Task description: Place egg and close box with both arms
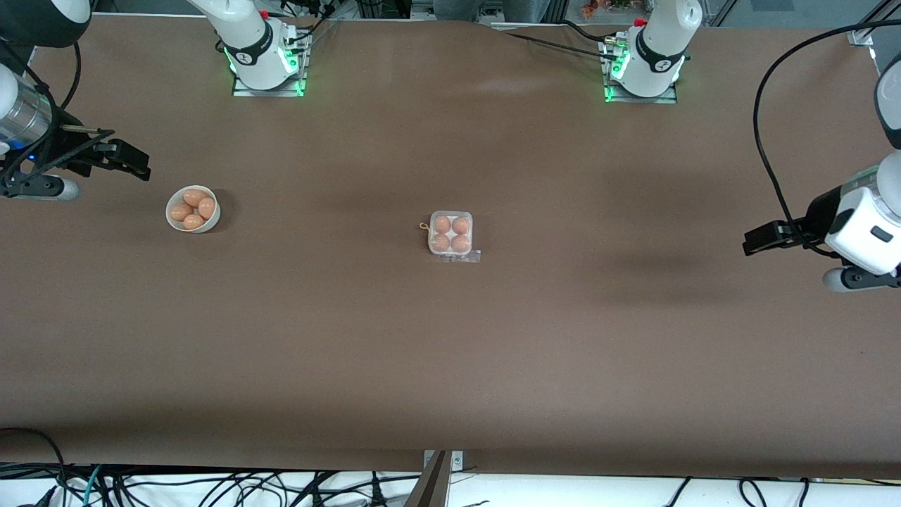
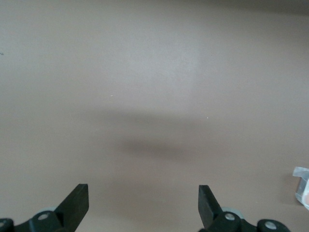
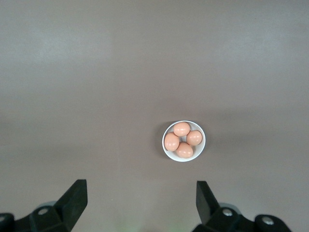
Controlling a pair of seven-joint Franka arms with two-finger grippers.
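Note:
The box (image 1: 431,234), a small white carton with several brown eggs in its cells, sits mid-table. Clear plastic shows along its nearer edge (image 1: 467,257); whether the lid lies shut I cannot tell. Several more eggs (image 1: 194,208) (image 3: 182,140) lie in a round white bowl (image 1: 198,229) (image 3: 184,159) toward the right arm's end. My right gripper (image 1: 130,160) (image 3: 141,200) hangs open and empty over the table beside the bowl. Over the left arm's end, my left gripper (image 1: 757,241) (image 2: 144,203) is open and empty too. One corner of the box (image 2: 302,186) shows in the left wrist view.
Brown cloth covers the whole table (image 1: 450,366). The two arm bases (image 1: 264,60) (image 1: 644,67) stand at the edge farthest from the front camera. Cables (image 1: 211,489) lie off the nearest table edge.

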